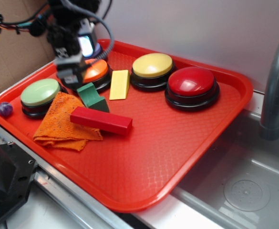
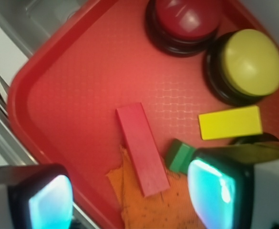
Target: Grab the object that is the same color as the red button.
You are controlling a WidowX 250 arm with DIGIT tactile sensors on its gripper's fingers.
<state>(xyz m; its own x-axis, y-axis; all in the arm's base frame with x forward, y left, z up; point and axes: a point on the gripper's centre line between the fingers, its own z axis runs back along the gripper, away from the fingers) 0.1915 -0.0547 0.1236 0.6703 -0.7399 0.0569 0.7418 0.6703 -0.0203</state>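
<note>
A long red block lies flat on the red tray, one end resting on an orange cloth. The red button stands at the tray's back right. My gripper hovers high over the tray's back left, above the orange button. Its jaws are spread wide and hold nothing. In the wrist view the block's near end lies below, between the two pads.
A yellow button, a green button, a yellow block and a green block share the tray. A purple ball sits at its left corner. A sink and grey faucet lie right.
</note>
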